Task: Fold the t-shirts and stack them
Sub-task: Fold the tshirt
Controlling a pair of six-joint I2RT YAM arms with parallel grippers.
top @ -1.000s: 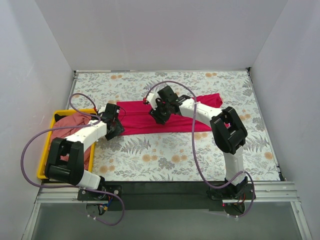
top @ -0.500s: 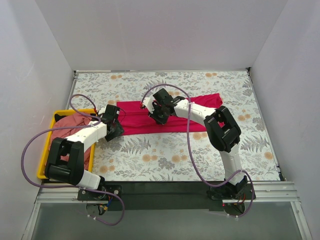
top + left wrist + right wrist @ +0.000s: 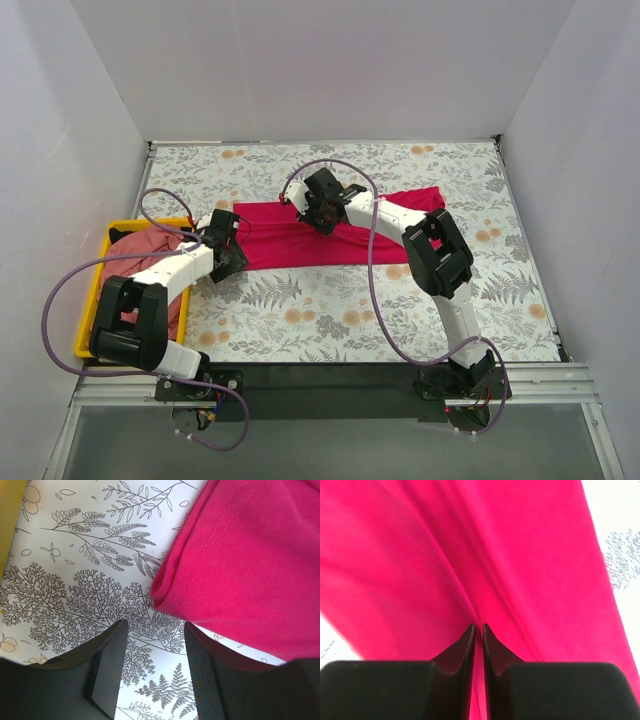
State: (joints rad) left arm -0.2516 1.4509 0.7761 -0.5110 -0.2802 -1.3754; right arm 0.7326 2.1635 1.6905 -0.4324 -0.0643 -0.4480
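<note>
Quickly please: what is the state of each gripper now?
Left gripper: open, holding nothing, beside the edge of the magenta t-shirt.
Right gripper: closed, pinching the magenta t-shirt.

Magenta-red t-shirt [image 3: 290, 245] was plain, hem stitching the same colour. Dusty salmon-pink t-shirt [image 3: 140, 243] lay at 9 o'clock in a yellow bin [image 3: 88, 305]. Counter [image 3: 330, 310] was white, printed with grey ferns and orange-yellow blossoms. Left arm [image 3: 170, 268] and right arm [image 3: 395, 222] were white with black joints. Walls [image 3: 300, 70] were pale grey.
</note>
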